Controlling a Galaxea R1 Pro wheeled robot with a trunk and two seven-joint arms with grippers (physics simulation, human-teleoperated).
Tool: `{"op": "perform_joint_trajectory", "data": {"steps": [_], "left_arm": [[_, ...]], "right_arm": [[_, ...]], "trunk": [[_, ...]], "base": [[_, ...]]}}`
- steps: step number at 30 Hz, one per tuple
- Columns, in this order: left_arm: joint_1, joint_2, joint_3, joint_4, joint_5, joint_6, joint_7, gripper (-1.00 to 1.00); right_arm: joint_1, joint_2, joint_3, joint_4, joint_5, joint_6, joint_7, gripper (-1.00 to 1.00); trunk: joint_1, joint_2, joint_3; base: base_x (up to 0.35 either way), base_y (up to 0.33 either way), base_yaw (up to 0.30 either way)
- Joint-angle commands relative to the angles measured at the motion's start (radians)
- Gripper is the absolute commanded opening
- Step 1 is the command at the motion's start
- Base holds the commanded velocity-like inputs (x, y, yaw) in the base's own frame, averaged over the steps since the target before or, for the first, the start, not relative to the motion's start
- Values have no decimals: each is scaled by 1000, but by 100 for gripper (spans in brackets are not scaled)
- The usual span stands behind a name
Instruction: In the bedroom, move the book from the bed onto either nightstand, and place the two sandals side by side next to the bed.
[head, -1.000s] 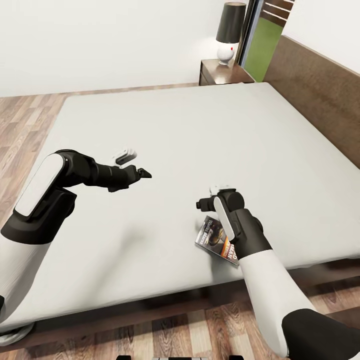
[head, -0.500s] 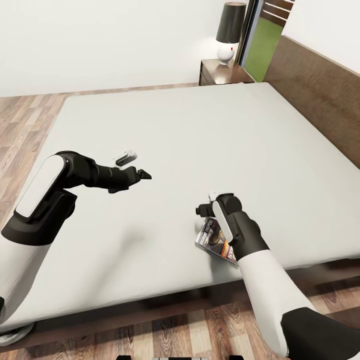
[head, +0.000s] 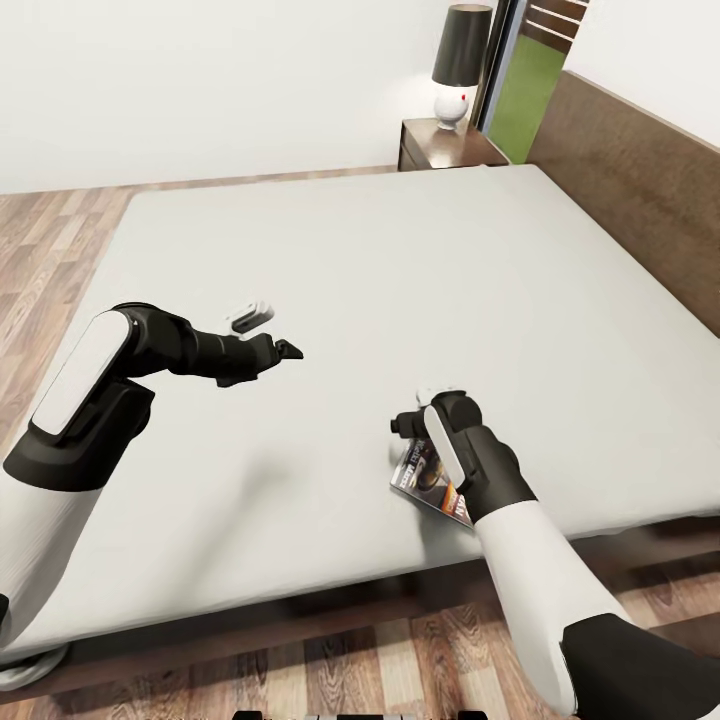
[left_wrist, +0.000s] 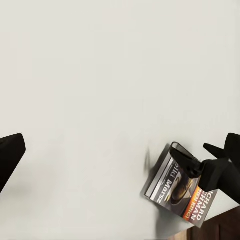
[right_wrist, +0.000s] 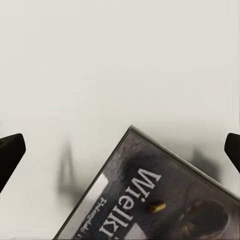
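A plain white wall (head: 200, 80) fills the upper left of the head view, meeting a brown wood-plank floor (head: 50, 230) that runs down the left side and along the bottom edge. At the upper right, a table lamp (head: 460, 62) with a dark shade and white base stands beside a dark-framed window (head: 525, 80) showing green grass. Light is soft and even.

One bed (head: 330, 290); one book (head: 425, 478); one nightstand (head: 445, 148); one lamp (head: 458, 65); two pincers: left (head: 285, 349), right (head: 405, 425).
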Motion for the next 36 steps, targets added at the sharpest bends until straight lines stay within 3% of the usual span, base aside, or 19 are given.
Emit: {"op": "perform_joint_trajectory", "data": {"steps": [1, 8, 36], "left_arm": [[-1, 1, 0, 0, 7, 4, 9, 100], [-1, 1, 2, 0, 7, 3, 9, 100], [-1, 1, 2, 0, 9, 2, 9, 100]], "right_arm": [[-1, 0, 1, 0, -15, 3, -10, 100], [3, 0, 1, 10, -42, -5, -10, 100], [5, 0, 4, 30, -49, -31, -9, 100]], "trunk": [[0, 0, -1], [0, 0, -1], [0, 0, -1]], "base": [[-93, -14, 0], [-136, -40, 0], [-17, -5, 0]]}}
